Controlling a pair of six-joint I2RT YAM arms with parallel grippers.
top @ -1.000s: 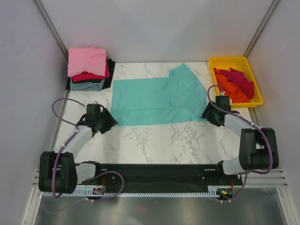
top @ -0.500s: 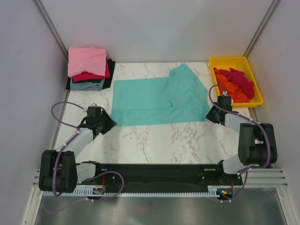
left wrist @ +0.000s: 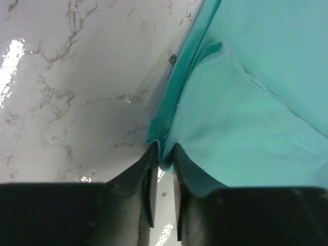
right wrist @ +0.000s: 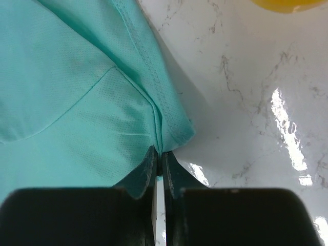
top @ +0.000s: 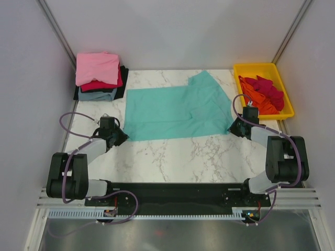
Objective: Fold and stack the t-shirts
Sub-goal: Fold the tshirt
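Observation:
A teal-green t-shirt (top: 175, 112) lies spread flat on the marble table (top: 172, 157), one sleeve pointing to the far right. My left gripper (top: 123, 137) sits at its near left corner, shut on a bunched fold of the teal cloth (left wrist: 165, 154). My right gripper (top: 231, 129) sits at the near right corner, its jaws pinched tight on the shirt's hem (right wrist: 160, 152). Folded t-shirts, pink on top over crimson, grey-blue and black, form a stack (top: 98, 73) at the far left. More t-shirts, red and orange, lie crumpled in the tray (top: 264, 91).
The yellow plastic tray (top: 246, 68) stands at the far right corner, just beyond my right arm. Grey walls close in the table on the left, right and back. The arms' bases and a black rail (top: 172, 191) run along the near edge.
Both grippers moved in to the teal shirt's near corners and closed on the cloth. The shirt's near right corner lies about where it was.

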